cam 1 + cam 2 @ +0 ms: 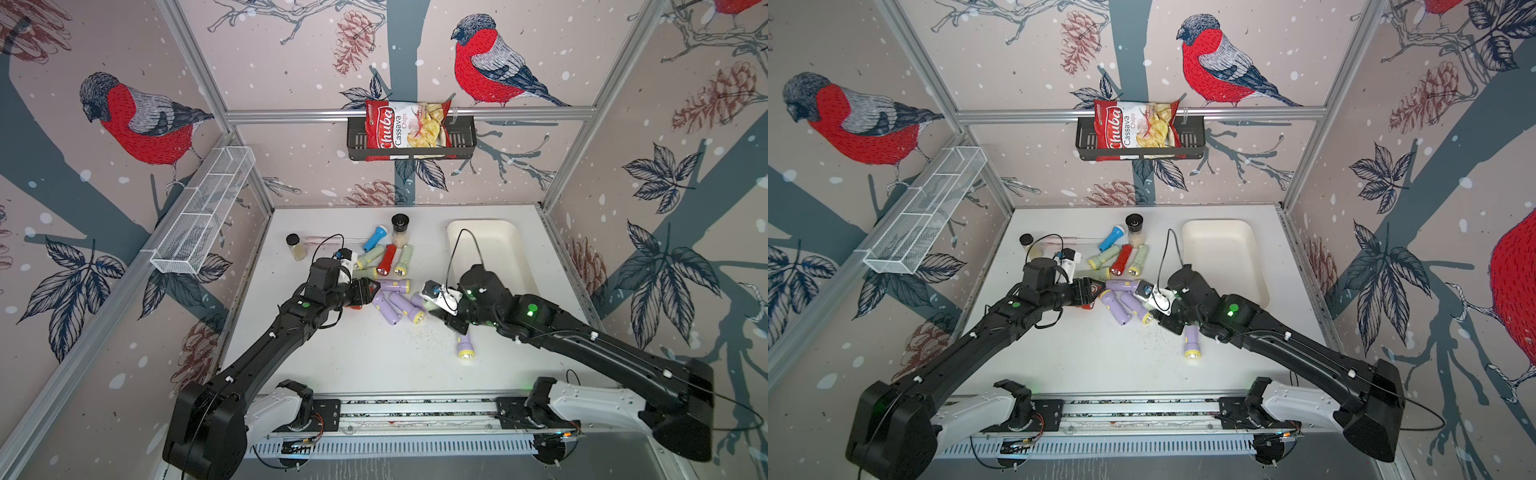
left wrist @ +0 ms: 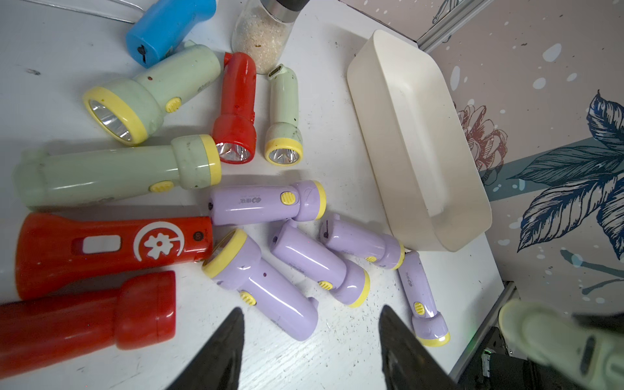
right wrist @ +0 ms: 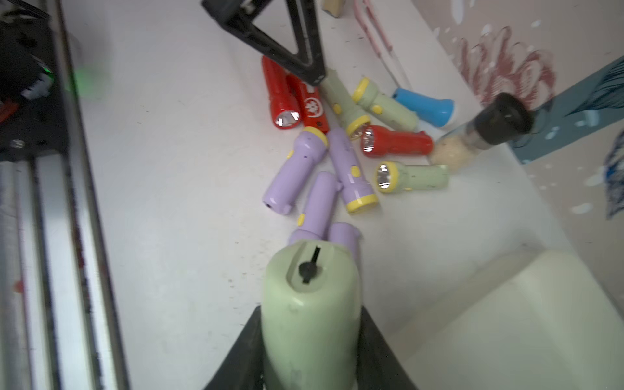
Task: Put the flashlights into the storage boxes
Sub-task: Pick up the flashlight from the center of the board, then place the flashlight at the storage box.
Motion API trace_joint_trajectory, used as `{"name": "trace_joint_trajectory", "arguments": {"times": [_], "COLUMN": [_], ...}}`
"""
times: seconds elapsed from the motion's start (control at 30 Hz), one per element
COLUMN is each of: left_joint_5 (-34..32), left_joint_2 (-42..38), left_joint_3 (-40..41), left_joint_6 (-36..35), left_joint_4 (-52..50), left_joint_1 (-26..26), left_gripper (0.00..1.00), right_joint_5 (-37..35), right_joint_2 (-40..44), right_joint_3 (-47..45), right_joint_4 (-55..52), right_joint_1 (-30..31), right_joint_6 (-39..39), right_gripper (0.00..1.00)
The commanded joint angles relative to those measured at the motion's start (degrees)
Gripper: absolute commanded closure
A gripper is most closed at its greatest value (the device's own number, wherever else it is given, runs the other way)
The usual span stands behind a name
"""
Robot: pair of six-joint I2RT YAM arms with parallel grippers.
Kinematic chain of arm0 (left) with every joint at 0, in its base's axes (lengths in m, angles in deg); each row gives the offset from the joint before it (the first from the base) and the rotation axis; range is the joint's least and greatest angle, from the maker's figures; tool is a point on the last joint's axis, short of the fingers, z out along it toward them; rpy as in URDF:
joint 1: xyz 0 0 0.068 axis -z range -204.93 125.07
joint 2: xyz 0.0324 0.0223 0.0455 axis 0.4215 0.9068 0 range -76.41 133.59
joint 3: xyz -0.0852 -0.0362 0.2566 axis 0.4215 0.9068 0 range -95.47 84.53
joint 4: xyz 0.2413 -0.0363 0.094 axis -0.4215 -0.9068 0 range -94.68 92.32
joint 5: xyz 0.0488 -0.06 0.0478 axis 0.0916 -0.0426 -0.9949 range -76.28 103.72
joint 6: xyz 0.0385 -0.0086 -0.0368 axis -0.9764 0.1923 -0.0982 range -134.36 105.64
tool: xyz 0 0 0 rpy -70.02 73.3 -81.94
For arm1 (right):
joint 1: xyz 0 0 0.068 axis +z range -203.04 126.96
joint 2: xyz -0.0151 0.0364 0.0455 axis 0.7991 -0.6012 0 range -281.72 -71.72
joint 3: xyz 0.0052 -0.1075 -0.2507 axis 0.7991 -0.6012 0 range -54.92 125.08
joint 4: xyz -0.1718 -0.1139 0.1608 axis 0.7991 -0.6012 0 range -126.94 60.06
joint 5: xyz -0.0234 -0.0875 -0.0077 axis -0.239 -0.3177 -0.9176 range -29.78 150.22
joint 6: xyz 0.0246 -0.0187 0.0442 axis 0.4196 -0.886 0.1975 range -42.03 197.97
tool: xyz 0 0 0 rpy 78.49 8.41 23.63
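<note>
Here, in both top views, a white bench (image 1: 365,370) carries a heap of flashlights (image 1: 395,286) at its middle. An empty cream tray (image 1: 503,249) sits toward the far right corner, and none of the heap lies in it. The left gripper (image 1: 370,291) hangs well above the heap's left edge, over red ones. The right arm (image 1: 582,336) reaches in between heap and tray, its wrist camera hiding what it carries. One lilac flashlight (image 1: 465,347) lies alone nearer the front, partly under that arm, and a tall jar (image 1: 400,230) stands just beside the heap's far side. The left wrist view shows the left gripper's black fingers (image 2: 219,354) spread with nothing between them, above bare bench near the lilac ones. A pale green flashlight (image 2: 553,337) shows raised off the bench at the frame's edge. In the right wrist view, the right gripper (image 3: 309,309) is pinching that pale green flashlight across its body, the blunt tail end facing the heap and the tray's corner just beside it. The step in hand looks like carrying this one to the tray. It would go best raised clear of the rim, brought over the bare floor and lowered almost to rest before the grip lets go. Laying it lengthwise along a wall would leave room for the others. The left gripper would do well to work only the heap's left side, so the arms do not meet.
</note>
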Motion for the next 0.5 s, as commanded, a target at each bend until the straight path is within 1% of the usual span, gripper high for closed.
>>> {"name": "trace_joint_trajectory", "arguments": {"times": [0.0,0.07,0.13,0.17,0.23,0.3,0.4,0.47], "left_joint_5": [1.78,2.15,2.11,1.94,1.65,1.43,1.34,1.22], "left_joint_2": [0.75,1.30,1.51,1.51,1.51,1.60,2.69,3.61], "left_joint_3": [0.29,0.26,0.26,0.26,0.19,0.32,-0.17,-0.40], "left_joint_6": [0.67,0.81,0.89,0.82,0.90,1.15,0.95,0.80], "left_joint_4": [3.15,3.59,3.83,3.79,3.96,4.36,4.58,4.97], "left_joint_1": [0.01,0.01,0.01,0.01,0.00,0.01,0.00,0.03], "left_gripper": [0.37,0.37,0.37,0.37,0.37,0.37,0.37,0.37], "right_joint_5": [4.59,6.33,8.43,8.53,7.05,7.85,8.24,10.84], "right_joint_2": [0.64,-0.76,-3.04,-4.76,-7.34,-11.50,-19.28,-25.77], "right_joint_3": [1.65,2.75,4.33,5.32,6.80,10.02,16.91,22.76], "right_joint_4": [-0.01,0.64,2.14,3.45,7.06,7.94,6.69,3.57], "right_joint_1": [-7.41,-13.93,-20.35,-23.10,-26.44,-29.98,-35.32,-38.82], "right_joint_6": [-14.99,-16.16,-13.36,-10.38,-3.02,3.56,14.31,20.14], "right_gripper": [0.63,0.63,0.63,0.63,0.63,0.62,0.61,0.62]}}
